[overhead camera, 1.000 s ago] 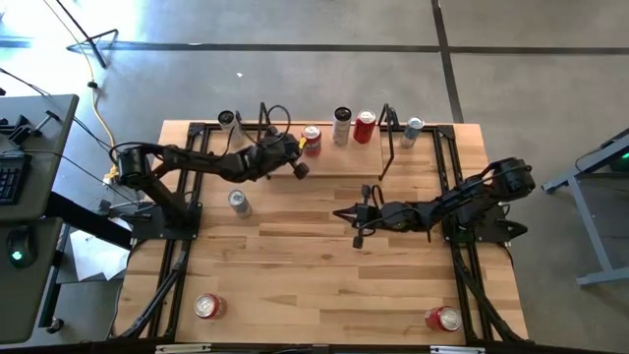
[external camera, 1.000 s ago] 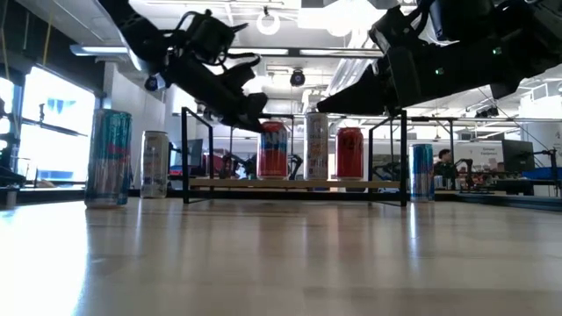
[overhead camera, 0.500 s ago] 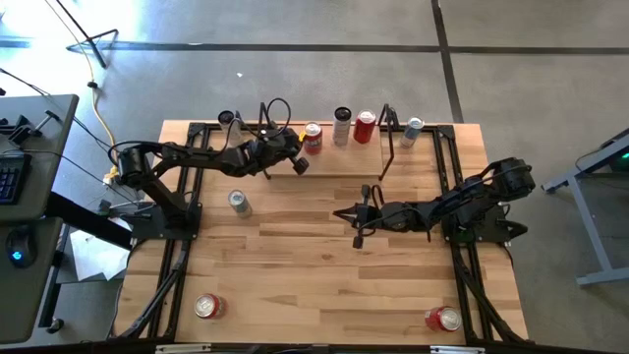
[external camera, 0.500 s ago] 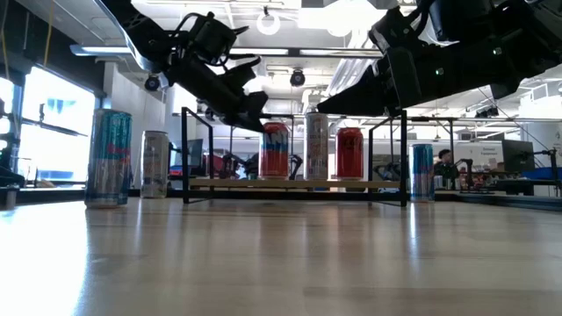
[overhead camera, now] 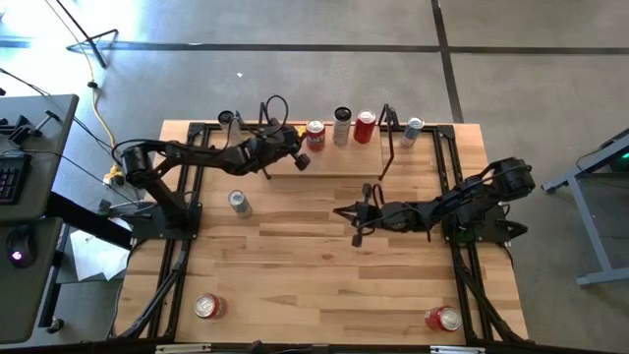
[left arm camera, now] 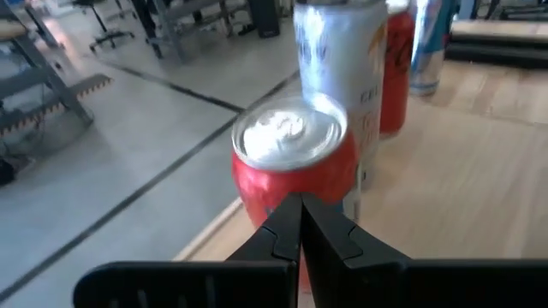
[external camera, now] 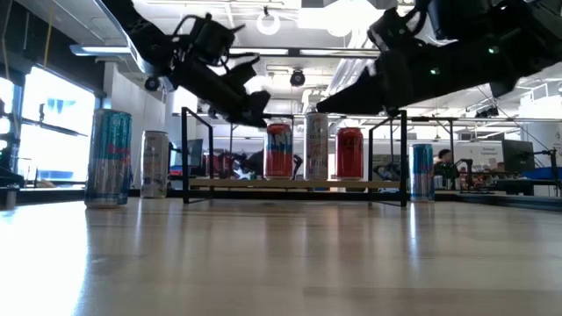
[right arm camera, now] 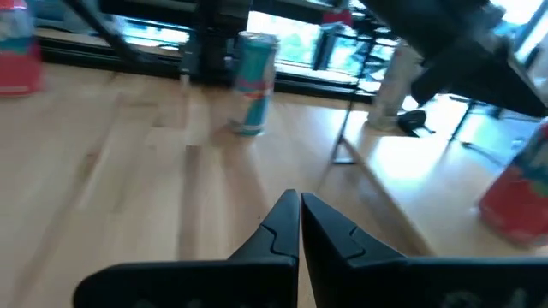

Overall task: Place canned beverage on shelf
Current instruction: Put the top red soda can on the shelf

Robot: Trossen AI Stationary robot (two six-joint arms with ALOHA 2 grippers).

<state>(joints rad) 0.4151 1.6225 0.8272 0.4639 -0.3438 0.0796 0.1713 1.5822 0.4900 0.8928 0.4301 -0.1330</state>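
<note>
Nudging risk at the shelf edge

Hovering just beside the red aluminium can with a silver top (overhead camera: 315,132), the left gripper (overhead camera: 301,163) has its jaws clenched on nothing; in the left wrist view the joined fingertips sit right in front of that can (left arm camera: 294,175). The can stands upright on the low light-wood shelf with thin black rod frames at its ends (overhead camera: 339,160), at the far side of the table, in a row with a tall white can (overhead camera: 342,125) and a second red can (overhead camera: 365,127).

The danger, as I judge it, is a knock: the jaws are close enough that a careless sweep of the arm could tip the red can into the white one beside it, and the row could go over together or roll off the back of the plank. The cans look light, and likely to slide on bare wood.

The right gripper (overhead camera: 359,217) waits over the middle of the table, jaws clenched and empty.

The light wooden plank table (overhead camera: 314,285) carries more cans: a silver one (overhead camera: 237,203) near the left arm, a pale one at each far corner, and two red ones (overhead camera: 206,306) at the near corners. Beyond lies a grey concrete floor (overhead camera: 295,59) and, in the low view, a bright workshop with windows.
</note>
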